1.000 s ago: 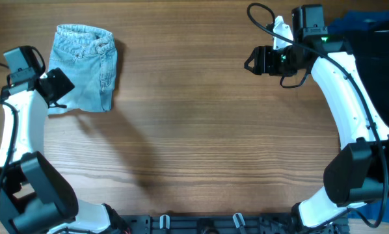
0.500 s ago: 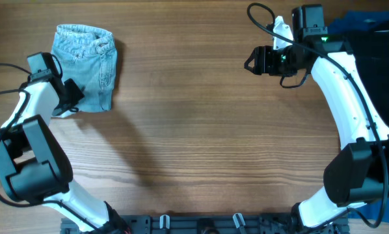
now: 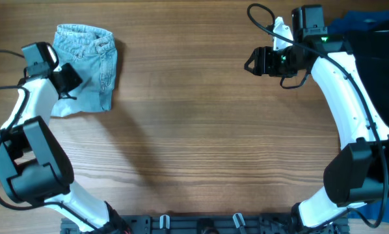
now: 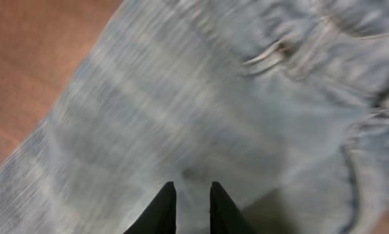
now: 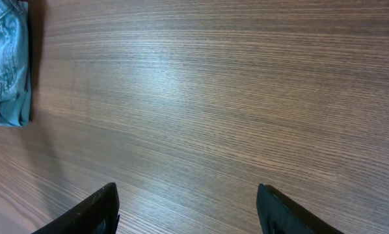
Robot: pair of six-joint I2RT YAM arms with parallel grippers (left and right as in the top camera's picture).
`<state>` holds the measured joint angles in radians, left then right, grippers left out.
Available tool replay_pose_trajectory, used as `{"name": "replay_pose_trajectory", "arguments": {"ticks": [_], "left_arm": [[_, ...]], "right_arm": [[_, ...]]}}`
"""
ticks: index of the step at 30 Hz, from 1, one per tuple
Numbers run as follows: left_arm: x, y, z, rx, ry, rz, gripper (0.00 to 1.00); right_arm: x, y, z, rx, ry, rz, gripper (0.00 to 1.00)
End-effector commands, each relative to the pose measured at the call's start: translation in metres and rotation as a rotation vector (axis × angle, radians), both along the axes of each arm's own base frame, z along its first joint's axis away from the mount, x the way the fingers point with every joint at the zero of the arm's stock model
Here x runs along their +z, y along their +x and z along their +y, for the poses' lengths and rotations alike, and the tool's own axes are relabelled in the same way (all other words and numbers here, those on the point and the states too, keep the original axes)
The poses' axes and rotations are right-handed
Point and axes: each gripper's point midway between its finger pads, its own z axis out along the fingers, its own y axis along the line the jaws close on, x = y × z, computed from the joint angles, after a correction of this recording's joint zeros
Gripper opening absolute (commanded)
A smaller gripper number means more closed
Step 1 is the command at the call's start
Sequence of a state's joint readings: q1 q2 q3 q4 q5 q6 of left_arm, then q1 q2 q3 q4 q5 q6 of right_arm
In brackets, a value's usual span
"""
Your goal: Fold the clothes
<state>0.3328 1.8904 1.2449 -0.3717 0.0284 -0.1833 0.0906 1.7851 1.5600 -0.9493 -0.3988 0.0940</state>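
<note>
Folded pale denim shorts (image 3: pixel 87 68) at far left of wooden table (image 3: pixel 201 143), left gripper (image 4: pixel 193 190) pinched nearly together on denim at shorts' left edge, right gripper (image 5: pixel 188 195) spread wide over bare wood, well apart

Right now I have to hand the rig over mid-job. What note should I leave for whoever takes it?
Shorts: at the far left of the table, in a compact bundle.
Left gripper: fingers nearly together over the bundle's left edge. The view is blurred, so I cannot tell whether they pinch denim.
Right gripper: open, empty, over bare wood.
Done: apparently folded at least once.
Left: probably square up the lower-left corner that sticks out, then let go.
</note>
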Motion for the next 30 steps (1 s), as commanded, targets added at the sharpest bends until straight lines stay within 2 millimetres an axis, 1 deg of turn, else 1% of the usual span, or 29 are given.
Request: {"name": "replay_pose_trajectory", "arguments": {"ticks": [1,3,4,6,8,10,12,14,15,17,19,22,25,26,27,28,29,30], "left_arm": [[0.002,0.027,-0.020,-0.104,0.025,-0.063,0.10],[-0.009,0.037,-0.028,-0.146,0.043,-0.069,0.09],[-0.015,0.039,-0.028,-0.146,0.053,-0.063,0.08],[-0.036,0.040,-0.026,-0.133,0.082,-0.029,0.06],[-0.052,0.040,-0.024,-0.129,0.085,-0.011,0.04],[-0.064,0.042,-0.023,-0.126,0.087,-0.005,0.04],[-0.069,0.046,-0.021,-0.134,0.101,-0.013,0.04],[-0.070,0.052,-0.017,-0.135,0.129,-0.034,0.04],[-0.068,0.055,-0.011,-0.118,0.157,-0.049,0.04],[-0.062,0.062,-0.003,-0.102,0.206,-0.079,0.04],[-0.051,0.073,0.002,-0.144,0.263,-0.126,0.04],[-0.043,0.081,0.006,-0.177,0.311,-0.161,0.04],[-0.041,0.082,0.006,-0.185,0.319,-0.166,0.04],[-0.040,0.083,0.006,-0.186,0.320,-0.168,0.08],[-0.037,0.083,0.005,-0.186,0.323,-0.174,0.14],[-0.027,0.085,0.005,-0.185,0.329,-0.191,0.28],[-0.012,0.088,0.003,-0.185,0.338,-0.219,0.41],[0.004,0.090,0.002,-0.185,0.347,-0.247,0.57]], "right_arm": [[-0.011,0.001,0.000,-0.013,-0.004,0.032,0.68],[-0.012,0.000,0.000,-0.012,-0.005,0.036,0.68],[-0.012,-0.001,-0.001,-0.013,-0.005,0.039,0.68],[-0.012,-0.002,-0.001,-0.011,-0.007,0.041,0.68],[-0.012,-0.001,-0.001,-0.010,-0.007,0.039,0.68],[-0.012,-0.001,-0.001,-0.010,-0.007,0.036,0.68],[-0.012,-0.001,-0.001,-0.010,-0.007,0.037,0.68],[-0.012,-0.001,-0.001,-0.010,-0.008,0.039,0.68],[-0.012,-0.001,-0.001,-0.010,-0.007,0.039,0.68],[-0.012,-0.001,-0.001,-0.010,-0.007,0.039,0.68],[-0.012,-0.001,-0.001,-0.012,-0.010,0.038,0.68],[-0.012,-0.001,-0.001,-0.012,-0.010,0.037,0.68],[-0.012,0.000,-0.001,-0.012,-0.010,0.032,0.68],[-0.011,0.001,-0.001,-0.012,-0.009,0.029,0.68],[-0.011,0.002,-0.001,-0.012,-0.008,0.026,0.68],[-0.011,0.003,-0.001,-0.013,-0.008,0.021,0.68],[-0.010,0.004,-0.001,-0.012,-0.007,0.016,0.70],[-0.010,0.005,-0.001,-0.012,-0.007,0.011,0.72]]}}
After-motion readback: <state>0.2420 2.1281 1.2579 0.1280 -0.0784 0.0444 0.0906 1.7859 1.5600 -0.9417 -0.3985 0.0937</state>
